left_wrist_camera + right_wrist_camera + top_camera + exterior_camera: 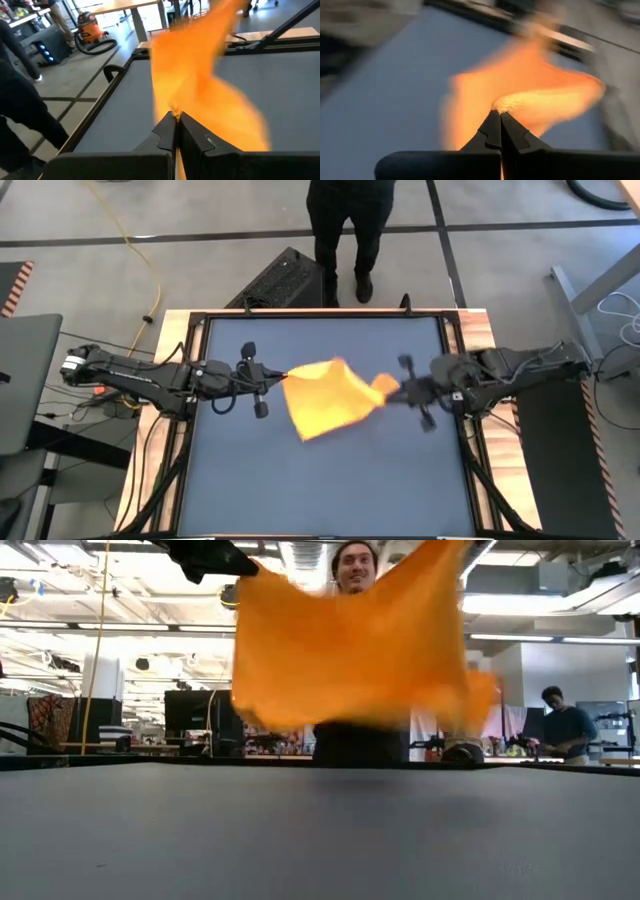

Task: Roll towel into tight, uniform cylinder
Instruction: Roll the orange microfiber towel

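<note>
Left gripper [283,374] and right gripper [393,390] both clamping jaws tight on opposite corners of yellow towel [330,398], hanging it above bench [330,490]. Towel's long axis spanning jaw to jaw, sheet drooping between; both arms equally near.

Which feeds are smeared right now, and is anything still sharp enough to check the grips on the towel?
Right wrist view: heavy motion blur on the table and the towel, though the right gripper shows sharp, fingers pinched on cloth. Left wrist view: towel streaked, left gripper crisp, shut on a corner. Low view: towel edges soft, hanging clear of the table. High view: mostly clear.
</note>
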Motion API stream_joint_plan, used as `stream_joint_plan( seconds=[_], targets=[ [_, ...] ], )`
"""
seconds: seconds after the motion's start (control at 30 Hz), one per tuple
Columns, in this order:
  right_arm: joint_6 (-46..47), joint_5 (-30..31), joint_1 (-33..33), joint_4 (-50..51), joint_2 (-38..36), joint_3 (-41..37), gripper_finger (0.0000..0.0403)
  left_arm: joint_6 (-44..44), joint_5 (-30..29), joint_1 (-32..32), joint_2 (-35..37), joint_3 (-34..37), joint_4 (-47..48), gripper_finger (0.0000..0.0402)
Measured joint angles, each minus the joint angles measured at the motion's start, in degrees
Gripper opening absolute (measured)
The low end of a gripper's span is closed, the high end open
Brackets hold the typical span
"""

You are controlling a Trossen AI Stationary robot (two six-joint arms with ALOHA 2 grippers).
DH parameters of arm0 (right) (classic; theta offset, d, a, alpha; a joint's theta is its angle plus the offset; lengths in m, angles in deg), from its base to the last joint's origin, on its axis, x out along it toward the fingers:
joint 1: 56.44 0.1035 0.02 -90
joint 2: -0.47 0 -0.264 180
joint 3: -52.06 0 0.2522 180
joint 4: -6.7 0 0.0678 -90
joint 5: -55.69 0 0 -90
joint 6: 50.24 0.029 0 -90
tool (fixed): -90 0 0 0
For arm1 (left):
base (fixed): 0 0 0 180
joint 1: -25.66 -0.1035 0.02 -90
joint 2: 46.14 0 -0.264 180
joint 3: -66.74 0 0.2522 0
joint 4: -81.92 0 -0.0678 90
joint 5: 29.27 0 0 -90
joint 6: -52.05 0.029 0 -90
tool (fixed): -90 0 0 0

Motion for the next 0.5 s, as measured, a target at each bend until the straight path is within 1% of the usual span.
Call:
stream_joint_plan(
  seconds=[0.03, 0.07, 0.1, 0.23, 0.33, 0.37, 0.4, 0.43, 0.5],
  targets=[
    [-0.09, -2.7, 0.3, 0.55, -0.06, -0.02, 0.0009, -0.02, 0.27, -0.07, -0.02, 0.0, 0.18, 0.0],
    [-0.15, -2.12, 0.47, 0.69, -0.17, -0.02, 0.0009, -0.02, 0.51, -0.19, -0.02, 0.0, 0.23, 0.0],
    [-0.14, -0.66, 0.55, 1.28, -0.21, 0.0, 0.0009, -0.06, 0.86, -0.22, -0.02, 0.0, 0.17, 0.0],
    [1.66, 8.41, -0.17, 1.66, -0.07, 0.0, 0.001, -0.95, 2.84, -0.24, 0.0, 0.0, 0.25, 0.0],
    [2.68, 9.15, -0.81, 1.68, -0.15, 0.0, 0.001, -1.48, 6.45, -0.24, 0.0, 0.0, 0.25, 0.0],
    [2.58, 7.84, -0.75, 1.83, -0.07, -0.01, 0.0011, -1.71, 8.75, -0.26, 0.0, 0.0, 0.21, 0.0],
    [1.98, 5.24, -0.51, 1.89, -0.07, -0.02, 0.0011, -1.86, 12.56, -0.28, 0.0, 0.0, 0.13, 0.0],
    [1.13, 2.57, -0.32, 1.68, -0.07, -0.02, 0.0011, -1.82, 17.61, -0.28, 0.0, 0.0, -0.27, 0.0],
    [-0.85, 0.39, 0.58, 1.51, -0.17, -0.02, 0.0011, -0.95, 30.05, -0.25, 0.11, 0.0, -1.96, 0.0]
  ],
)
